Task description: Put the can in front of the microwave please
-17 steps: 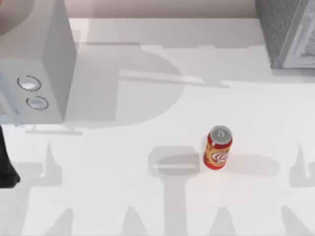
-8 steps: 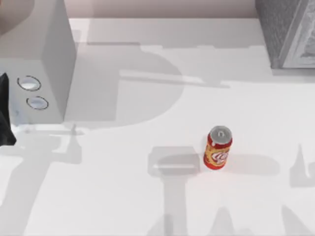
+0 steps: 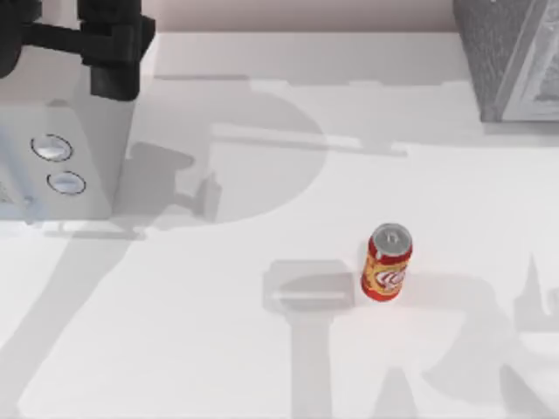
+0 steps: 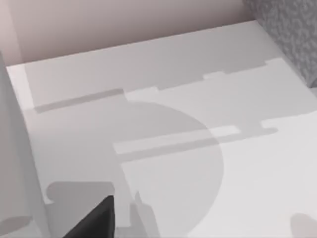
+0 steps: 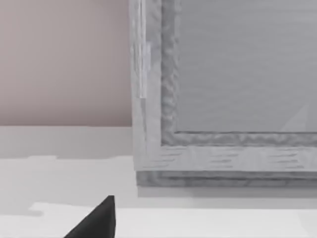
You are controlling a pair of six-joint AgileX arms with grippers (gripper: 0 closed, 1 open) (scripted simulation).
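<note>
The can (image 3: 387, 262), red with a yellow-orange label and a silver top, stands upright on the white table (image 3: 262, 349), right of the middle, with nothing touching it. The microwave (image 3: 61, 131), a pale grey box with two round dials, sits at the left edge; its side wall (image 4: 12, 163) shows in the left wrist view. My left gripper (image 3: 114, 61) hovers at the back left over the microwave's top corner, far from the can. A black tip of it (image 4: 96, 220) appears in the left wrist view. A black tip of my right gripper (image 5: 96, 220) appears in the right wrist view.
A darker speckled grey box with white framing (image 3: 511, 57) stands at the back right corner and looms close in the right wrist view (image 5: 223, 89). Its corner (image 4: 292, 34) also edges into the left wrist view. Arm shadows lie across the table.
My left arm has swung from the table's left edge up to the back left, over the microwave. The shadows at the bottom right have shifted. The can has not moved.
</note>
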